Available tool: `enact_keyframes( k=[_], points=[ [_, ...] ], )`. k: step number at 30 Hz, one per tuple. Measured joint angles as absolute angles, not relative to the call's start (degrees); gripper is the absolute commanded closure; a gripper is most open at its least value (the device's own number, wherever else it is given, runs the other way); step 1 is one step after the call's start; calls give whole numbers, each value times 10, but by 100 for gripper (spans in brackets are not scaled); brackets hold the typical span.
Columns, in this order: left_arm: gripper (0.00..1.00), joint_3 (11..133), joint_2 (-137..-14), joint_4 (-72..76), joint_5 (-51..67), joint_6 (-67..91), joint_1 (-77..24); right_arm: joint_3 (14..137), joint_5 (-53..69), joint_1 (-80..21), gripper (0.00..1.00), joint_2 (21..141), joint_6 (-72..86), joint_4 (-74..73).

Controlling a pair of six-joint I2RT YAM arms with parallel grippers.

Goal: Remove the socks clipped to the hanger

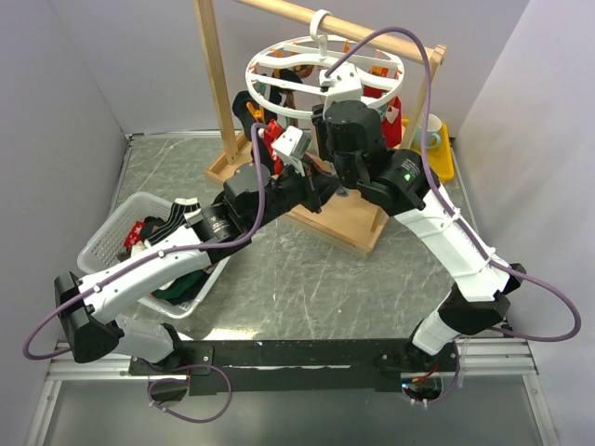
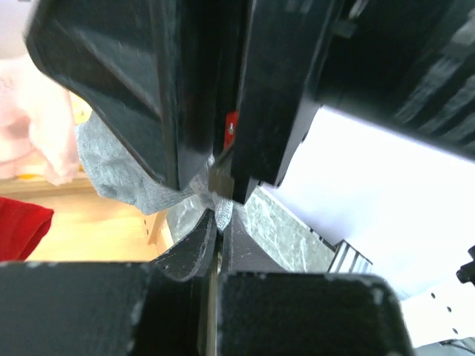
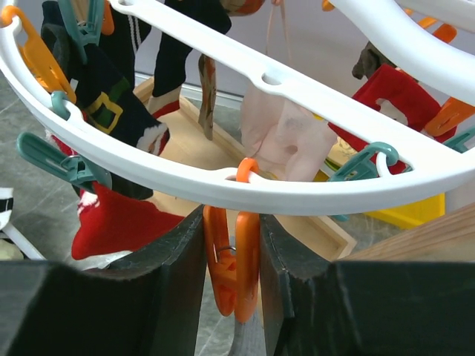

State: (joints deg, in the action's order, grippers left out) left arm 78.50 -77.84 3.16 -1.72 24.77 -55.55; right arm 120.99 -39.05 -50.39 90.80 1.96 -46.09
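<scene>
While the right gripper (image 3: 231,237) jaws squeeze the orange clip (image 3: 245,259), the left gripper (image 2: 215,245) jaws, pinching a grey sock (image 2: 122,167), should next pull down.

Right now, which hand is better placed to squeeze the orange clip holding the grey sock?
Right hand: it pinches the orange clip under the hanger; the left hand is shut on the sock.

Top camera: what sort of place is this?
Probably a robotics lab cell staged as a laundry corner: arms bolted at a table edge, plain walls close around, and a sock hanger on a wooden rack.
</scene>
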Motion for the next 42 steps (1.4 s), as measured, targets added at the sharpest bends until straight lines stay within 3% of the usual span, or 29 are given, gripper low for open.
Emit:
enact_keyframes(
  k=[11,24,27,34,42],
  points=[
    [99,703,-754,-6,-22,266,-556,1169,-383,-504,68,887,22,-442],
    [99,700,-617,-207,-166,236,-547,1127,-373,-504,66,851,30,-413],
    [99,704,-599,-263,-185,239,-520,1120,-371,-502,62,843,31,-407],
    [99,695,-536,-366,-224,252,-420,1099,-368,-496,37,826,36,-406],
    [99,642,-481,-417,-251,265,-318,1099,-364,-490,26,825,41,-412]
  ],
)
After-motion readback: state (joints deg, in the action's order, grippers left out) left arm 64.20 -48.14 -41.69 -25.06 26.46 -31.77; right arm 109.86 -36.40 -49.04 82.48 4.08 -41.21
